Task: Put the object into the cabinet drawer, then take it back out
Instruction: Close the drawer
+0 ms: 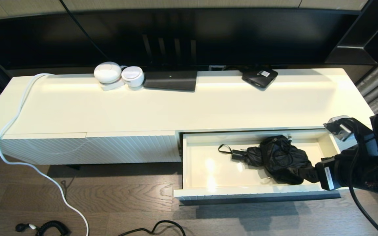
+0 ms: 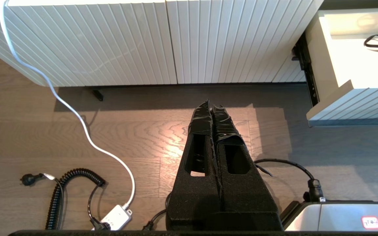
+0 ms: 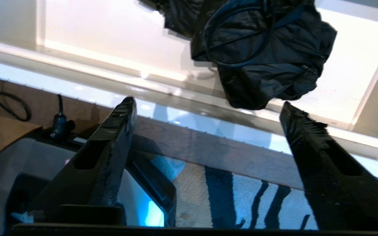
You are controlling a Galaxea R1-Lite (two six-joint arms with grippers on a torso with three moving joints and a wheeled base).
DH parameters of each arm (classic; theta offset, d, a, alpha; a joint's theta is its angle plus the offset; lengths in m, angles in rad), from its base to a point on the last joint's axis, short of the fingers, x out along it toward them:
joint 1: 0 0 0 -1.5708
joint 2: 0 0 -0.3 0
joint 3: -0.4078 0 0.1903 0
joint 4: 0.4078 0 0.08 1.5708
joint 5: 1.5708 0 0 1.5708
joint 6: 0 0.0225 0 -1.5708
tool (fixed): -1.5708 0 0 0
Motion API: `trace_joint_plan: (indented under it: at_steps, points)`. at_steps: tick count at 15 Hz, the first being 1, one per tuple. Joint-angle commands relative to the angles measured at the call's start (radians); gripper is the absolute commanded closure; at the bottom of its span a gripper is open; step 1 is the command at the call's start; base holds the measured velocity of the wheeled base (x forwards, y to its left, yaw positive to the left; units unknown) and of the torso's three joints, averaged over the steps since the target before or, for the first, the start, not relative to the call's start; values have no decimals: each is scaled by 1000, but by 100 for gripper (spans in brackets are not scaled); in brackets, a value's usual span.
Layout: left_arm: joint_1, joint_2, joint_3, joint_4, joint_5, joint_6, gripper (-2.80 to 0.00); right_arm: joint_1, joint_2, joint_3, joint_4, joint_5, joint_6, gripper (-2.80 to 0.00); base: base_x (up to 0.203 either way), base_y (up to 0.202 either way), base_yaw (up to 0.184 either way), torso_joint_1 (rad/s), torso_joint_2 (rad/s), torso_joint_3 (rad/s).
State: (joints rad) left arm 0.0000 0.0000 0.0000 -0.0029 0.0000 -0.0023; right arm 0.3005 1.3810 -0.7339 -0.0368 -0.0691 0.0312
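Note:
The cabinet drawer (image 1: 241, 191) stands pulled out at the right of the cream cabinet, its glossy interior lit. A black folded umbrella (image 1: 281, 159) lies inside toward the right, its strap loop pointing left. My right gripper (image 1: 308, 173) is open at the drawer's front right corner, one finger reaching the umbrella's near end. In the right wrist view the wide-apart fingers (image 3: 123, 114) hover over the drawer's front rim (image 3: 77, 88), with the umbrella (image 3: 261, 49) just beyond and nothing between them. My left gripper (image 2: 210, 105) is shut and empty, parked over the floor left of the drawer (image 2: 356, 101).
On the cabinet top sit two white round devices (image 1: 118, 75), a flat black box (image 1: 171, 80) and a small black unit (image 1: 259, 77). A white cable (image 1: 15, 124) runs down to the wooden floor, where black cords (image 2: 74, 186) lie. A striped rug (image 3: 241, 200) lies below the right gripper.

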Motion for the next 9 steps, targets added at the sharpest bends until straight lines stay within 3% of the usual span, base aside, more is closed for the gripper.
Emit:
trace_joint_plan:
  at_steps: [1,9]
  points:
    - [0,0,1,0,0,-1,0,20,-73,29,5,1,-2,0,0,0,0,0,0,0]
    - [0,0,0,0,0,-1,0,26,-191,102,93,124,-33,0,0,0,0,0,0,0]
